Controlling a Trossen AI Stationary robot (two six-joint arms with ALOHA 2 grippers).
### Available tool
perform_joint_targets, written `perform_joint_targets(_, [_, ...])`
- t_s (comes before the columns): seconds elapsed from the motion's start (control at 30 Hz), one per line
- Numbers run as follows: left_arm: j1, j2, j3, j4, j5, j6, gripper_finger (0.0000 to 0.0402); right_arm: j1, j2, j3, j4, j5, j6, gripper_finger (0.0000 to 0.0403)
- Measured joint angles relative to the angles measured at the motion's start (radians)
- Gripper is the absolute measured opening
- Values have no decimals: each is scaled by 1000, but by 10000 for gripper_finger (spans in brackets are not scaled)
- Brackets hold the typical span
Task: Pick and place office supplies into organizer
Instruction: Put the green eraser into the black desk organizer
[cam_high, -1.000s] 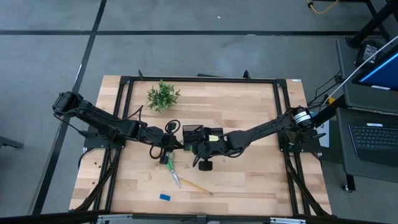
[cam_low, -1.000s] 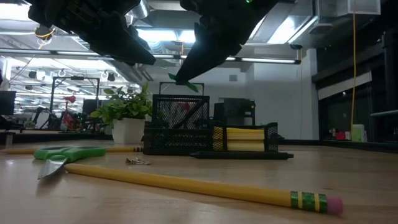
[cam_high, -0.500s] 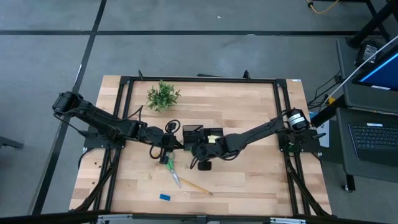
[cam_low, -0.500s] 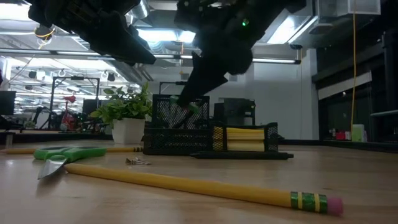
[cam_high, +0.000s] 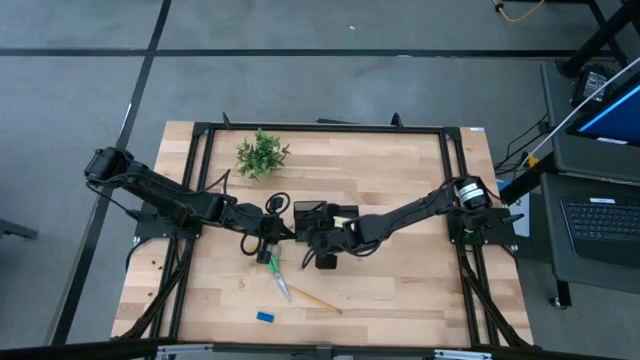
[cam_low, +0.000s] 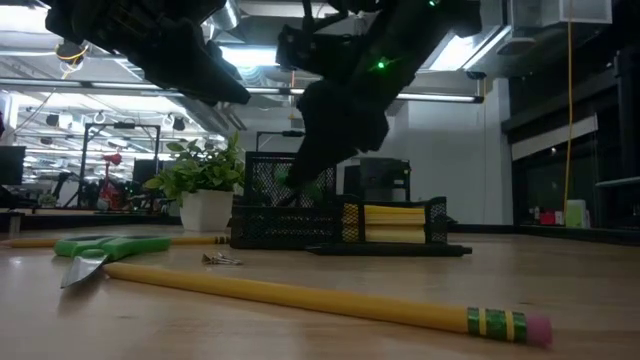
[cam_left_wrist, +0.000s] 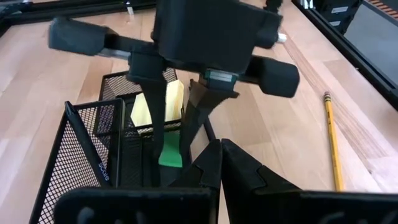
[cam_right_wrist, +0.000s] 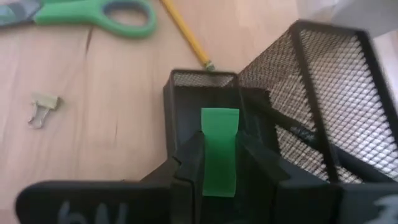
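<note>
Two grippers meet at the black mesh organizer (cam_high: 318, 218) near the table's middle.
From the left in the high view: the left arm reaches in from the left edge and its left gripper (cam_high: 272, 231) hangs just left of the organizer, fingers pressed together and holding nothing; below it on the wood lie the green-handled scissors (cam_high: 276, 274), a yellow pencil (cam_high: 315, 299) and, nearer the front edge, a small blue block (cam_high: 264, 317); the leafy plant (cam_high: 262, 153) stands well apart toward the back; the right gripper (cam_right_wrist: 219, 155) pinches a small green block (cam_right_wrist: 219, 151) and holds it over a small open compartment of the organizer, beside the tall mesh section; the yellow sticky-note pad (cam_left_wrist: 158, 102) already sits inside; a small binder clip (cam_right_wrist: 43, 108) lies on the table near the scissors.
</note>
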Motion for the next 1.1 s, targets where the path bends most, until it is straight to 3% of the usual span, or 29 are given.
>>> perform_joint_targets(1.1, [0, 0, 0, 2, 0, 0, 1, -30, 58, 0, -4, 6, 26, 83])
